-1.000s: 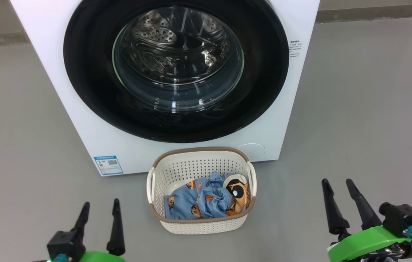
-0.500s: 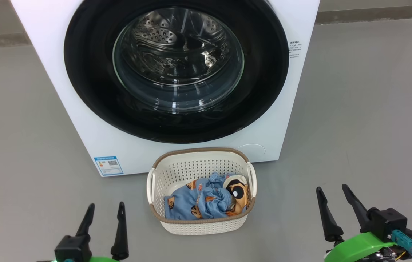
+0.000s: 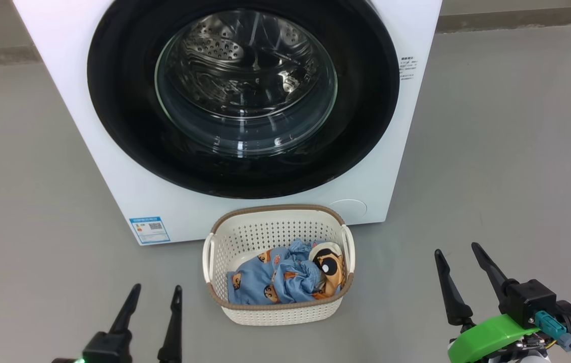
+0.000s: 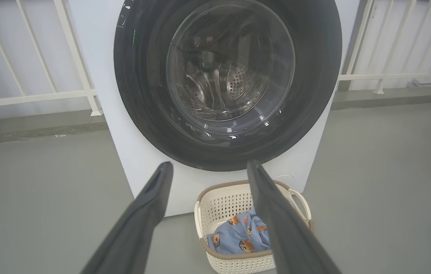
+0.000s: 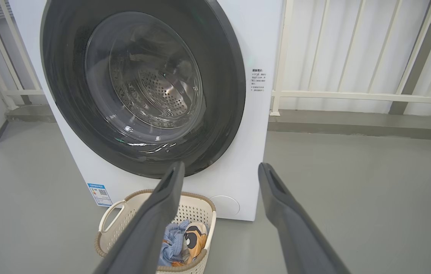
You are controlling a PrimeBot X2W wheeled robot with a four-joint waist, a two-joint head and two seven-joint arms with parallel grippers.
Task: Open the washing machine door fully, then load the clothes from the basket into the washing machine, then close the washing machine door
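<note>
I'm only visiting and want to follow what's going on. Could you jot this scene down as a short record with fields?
door: washing machine door shut, steel drum visible through its glass
basket: on the floor in front of the washing machine
clothes: in the basket
left gripper: open, empty, left of basket
right gripper: open, empty, right of basket
stage: door not yet opened

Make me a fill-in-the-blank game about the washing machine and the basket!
1. The washing machine door is ____.
2. The clothes lie in the basket and are mostly light ____.
3. The left pincer and right pincer are both ____, holding nothing.
Missing words: shut, blue, open.
</note>
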